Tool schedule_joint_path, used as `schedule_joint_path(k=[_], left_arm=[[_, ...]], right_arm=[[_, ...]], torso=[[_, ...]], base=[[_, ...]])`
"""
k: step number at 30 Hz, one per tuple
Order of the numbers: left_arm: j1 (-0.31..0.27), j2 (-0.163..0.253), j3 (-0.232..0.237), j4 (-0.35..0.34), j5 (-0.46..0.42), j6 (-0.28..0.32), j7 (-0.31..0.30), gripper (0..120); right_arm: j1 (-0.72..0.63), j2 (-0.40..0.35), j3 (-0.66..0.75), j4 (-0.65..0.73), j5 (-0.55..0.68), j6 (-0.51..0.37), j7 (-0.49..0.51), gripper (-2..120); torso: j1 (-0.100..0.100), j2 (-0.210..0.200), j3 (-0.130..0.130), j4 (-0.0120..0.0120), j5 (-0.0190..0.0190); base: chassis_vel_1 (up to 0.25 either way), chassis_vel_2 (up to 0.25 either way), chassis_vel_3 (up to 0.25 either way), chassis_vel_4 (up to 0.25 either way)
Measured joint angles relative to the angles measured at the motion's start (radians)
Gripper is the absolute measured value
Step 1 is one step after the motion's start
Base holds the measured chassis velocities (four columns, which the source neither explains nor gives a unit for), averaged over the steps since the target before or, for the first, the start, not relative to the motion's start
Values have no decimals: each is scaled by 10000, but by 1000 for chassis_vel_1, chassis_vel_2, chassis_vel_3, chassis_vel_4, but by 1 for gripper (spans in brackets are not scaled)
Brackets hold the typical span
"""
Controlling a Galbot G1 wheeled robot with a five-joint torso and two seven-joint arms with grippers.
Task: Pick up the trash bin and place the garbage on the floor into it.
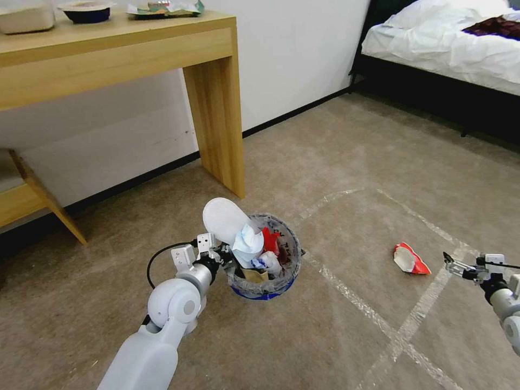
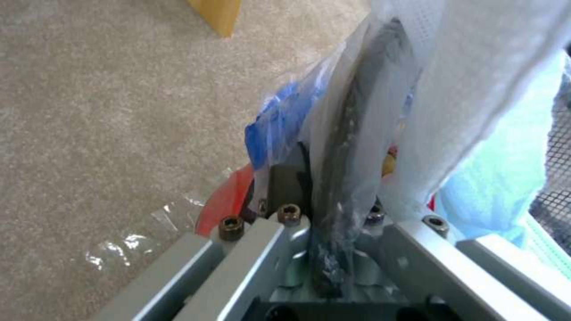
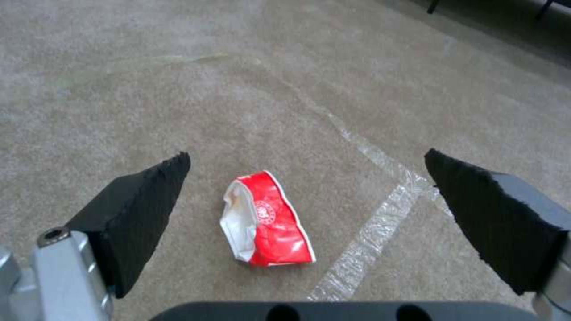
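Left claw (image 1: 219,259) clamped on trash bin (image 1: 281,281) rim, right claw (image 1: 452,265) spread wide near red wrapper (image 1: 410,259), wooden desk leg (image 1: 216,119) behind

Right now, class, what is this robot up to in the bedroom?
It is clearing litter off the carpet. The left hand is clamped on the rim of the trash bin and holds it; the bin is stuffed with a white slipper, crumpled papers and other scraps. The right hand hangs open over a crushed red wrapper lying on the carpet beside the taped lines, not touching it.
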Motion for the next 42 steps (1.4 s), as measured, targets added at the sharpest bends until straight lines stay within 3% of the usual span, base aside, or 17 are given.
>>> schedule_joint_path(k=[10, 24, 42], left_arm=[[-43, -38, -125, -52, -34, -9, -28, 1], [-363, -134, 65, 37, -200, 192, -204, 1], [-355, -103, 60, 135, -192, 155, -188, 1]], right_arm=[[197, -267, -227, -221, 9, -273, 273, 100], [764, -897, -586, -1110, -140, -541, -76, 100], [1002, -344, -655, -1242, -418, -788, -546, 100]], torso=[[0, -1, 0, -4, 1], [0, -2, -2, -5, 1], [-1, -3, -3, -4, 1]], base=[[0, 0, 0, 0], [0, 0, 0, 0], [0, 0, 0, 0]])
